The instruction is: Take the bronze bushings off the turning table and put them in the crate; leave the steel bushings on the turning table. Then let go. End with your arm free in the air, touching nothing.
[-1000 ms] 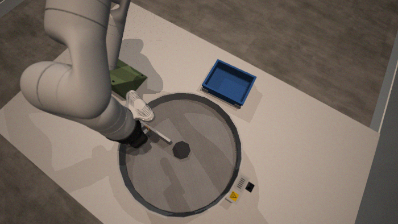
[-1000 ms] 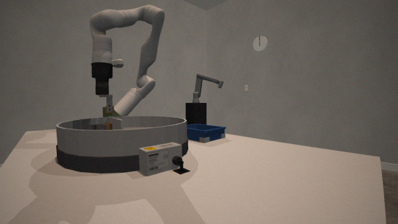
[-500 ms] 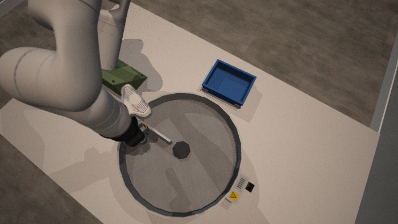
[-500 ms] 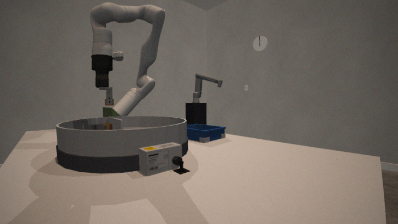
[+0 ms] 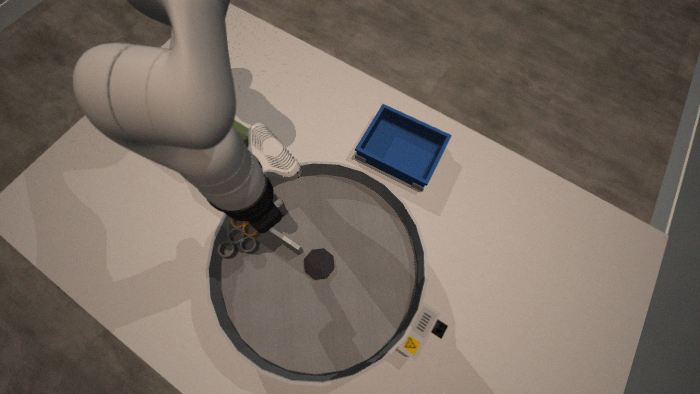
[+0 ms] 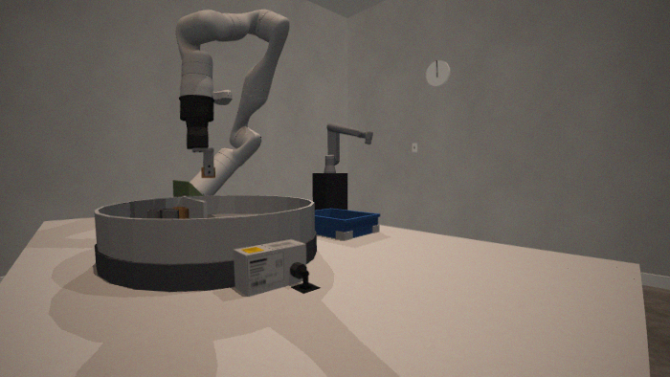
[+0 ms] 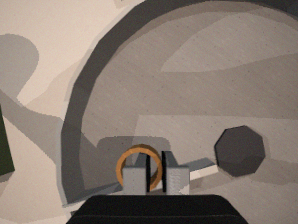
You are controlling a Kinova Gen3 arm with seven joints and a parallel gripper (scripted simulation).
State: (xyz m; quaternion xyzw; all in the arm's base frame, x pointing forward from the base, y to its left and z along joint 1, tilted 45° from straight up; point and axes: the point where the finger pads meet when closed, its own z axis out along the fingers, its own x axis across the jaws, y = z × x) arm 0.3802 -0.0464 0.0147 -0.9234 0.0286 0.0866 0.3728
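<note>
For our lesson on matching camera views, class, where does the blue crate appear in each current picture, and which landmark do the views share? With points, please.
Top: the blue crate [image 5: 436,162] [image 6: 346,224] is above and right of the turning table [image 5: 413,252] [image 6: 201,239] [image 7: 71,140].
Exterior: right of the turning table, partly hidden behind its wall.
Wrist: not in the picture.
Shared landmark: the turning table, which shows in all three, only partly in the wrist view.
</note>
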